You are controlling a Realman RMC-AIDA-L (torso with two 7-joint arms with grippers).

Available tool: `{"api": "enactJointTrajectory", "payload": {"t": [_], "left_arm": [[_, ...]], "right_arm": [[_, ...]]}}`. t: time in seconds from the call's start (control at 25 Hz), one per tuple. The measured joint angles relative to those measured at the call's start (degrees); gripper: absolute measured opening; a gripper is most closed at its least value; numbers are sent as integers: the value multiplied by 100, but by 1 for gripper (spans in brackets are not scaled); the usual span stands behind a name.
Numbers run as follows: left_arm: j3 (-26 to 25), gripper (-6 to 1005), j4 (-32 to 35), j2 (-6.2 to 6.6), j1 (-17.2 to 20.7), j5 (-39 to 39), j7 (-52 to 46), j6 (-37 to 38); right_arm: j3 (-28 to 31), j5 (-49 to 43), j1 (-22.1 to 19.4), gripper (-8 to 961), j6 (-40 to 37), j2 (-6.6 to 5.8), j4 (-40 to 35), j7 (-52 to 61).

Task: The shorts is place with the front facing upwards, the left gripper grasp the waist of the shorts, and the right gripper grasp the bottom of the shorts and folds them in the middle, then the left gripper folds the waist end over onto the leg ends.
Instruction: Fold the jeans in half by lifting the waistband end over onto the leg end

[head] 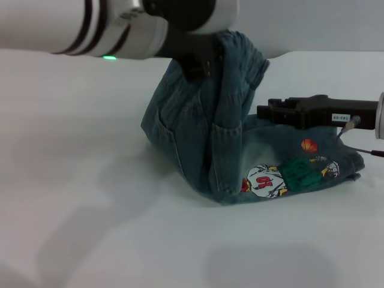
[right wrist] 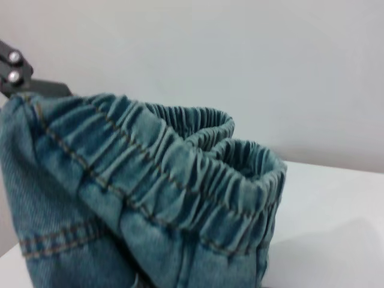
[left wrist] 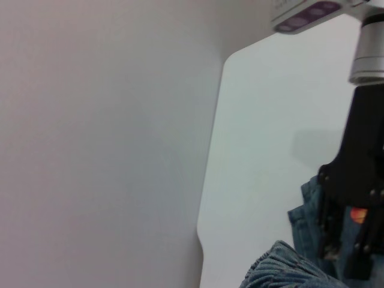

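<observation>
A white table fills the scene, with a pale wall behind it. The shorts, blue denim, sit at centre, folded lengthwise. The left gripper reaches in from ten o'clock and is clamped on the waist of the shorts, lifting that gathered band high. The right gripper enters level from three o'clock above the cartoon print; whether its fingers grip cannot be told.

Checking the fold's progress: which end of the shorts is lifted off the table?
The gathered elastic waistband, held up by the white-wristed left gripper. The hemmed leg ends by the cartoon print lie flat on the table.
</observation>
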Motion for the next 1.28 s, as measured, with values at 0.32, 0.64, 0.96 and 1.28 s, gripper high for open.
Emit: {"api": "enactJointTrajectory", "payload": {"t": [0.32, 0.64, 0.96, 1.28], "left_arm": [[490, 147, -9, -24, 40, -18, -107, -191], [722, 157, -9, -26, 38, -31, -181, -349], [955, 168, -14, -34, 11, -53, -285, -553], [1398, 179, -389, -42, -87, -19, -521, -1062]], "right_arm": [[102, 4, 80, 448, 16, 26, -84, -25], [347, 14, 168, 448, 94, 47, -302, -45], [394, 15, 192, 448, 94, 47, -401, -43], [525, 15, 45, 448, 95, 18, -414, -48]]}}
